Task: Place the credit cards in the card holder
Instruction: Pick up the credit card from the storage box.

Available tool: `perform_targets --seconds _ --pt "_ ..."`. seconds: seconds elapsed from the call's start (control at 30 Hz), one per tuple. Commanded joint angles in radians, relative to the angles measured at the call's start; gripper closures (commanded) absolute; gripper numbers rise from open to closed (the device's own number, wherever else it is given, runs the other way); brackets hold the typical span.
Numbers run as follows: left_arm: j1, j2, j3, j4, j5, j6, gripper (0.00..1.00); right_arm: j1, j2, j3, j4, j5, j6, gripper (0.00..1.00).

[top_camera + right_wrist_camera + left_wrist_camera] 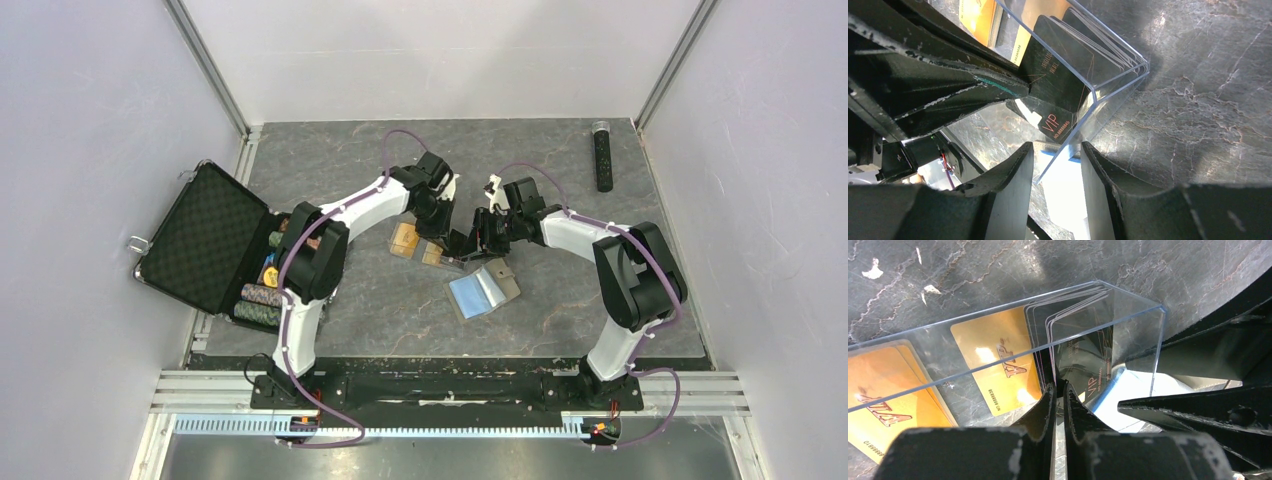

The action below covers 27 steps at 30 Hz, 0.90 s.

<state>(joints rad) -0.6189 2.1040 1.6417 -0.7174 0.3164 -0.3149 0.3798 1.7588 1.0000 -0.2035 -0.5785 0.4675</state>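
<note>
On the dark marbled table (600, 300), the left gripper (1059, 395) is clamped on what seems an upright card (1073, 340) in the clear box (1143, 340); gold cards (998, 365) are laid flat alongside. The box's end is straddled by the right gripper (1055, 167); whether it squeezes cannot be told. The open holder (483, 291) is set just near-right of the box, nearer the right gripper.

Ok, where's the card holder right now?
In the top view the card holder lies open, blue inside up, right of centre, just below and to the right of the clear plastic box.
</note>
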Motion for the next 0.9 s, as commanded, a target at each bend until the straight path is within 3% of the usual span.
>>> perform_targets --seconds 0.0,0.2,0.5,0.87 --pt "-0.024 0.031 0.057 -0.05 -0.074 0.086 0.89 0.002 -0.019 0.001 0.017 -0.002 -0.012 0.58" --pt "-0.052 0.046 0.095 -0.089 -0.13 0.126 0.9 0.002 -0.019 0.0 0.018 -0.001 -0.014 0.58" --pt "-0.063 0.067 0.124 -0.12 -0.172 0.149 0.78 0.002 -0.018 -0.001 0.018 -0.003 -0.015 0.58" --pt "-0.07 0.056 0.15 -0.131 -0.146 0.148 0.93 0.002 -0.022 -0.008 0.018 -0.003 -0.014 0.58"
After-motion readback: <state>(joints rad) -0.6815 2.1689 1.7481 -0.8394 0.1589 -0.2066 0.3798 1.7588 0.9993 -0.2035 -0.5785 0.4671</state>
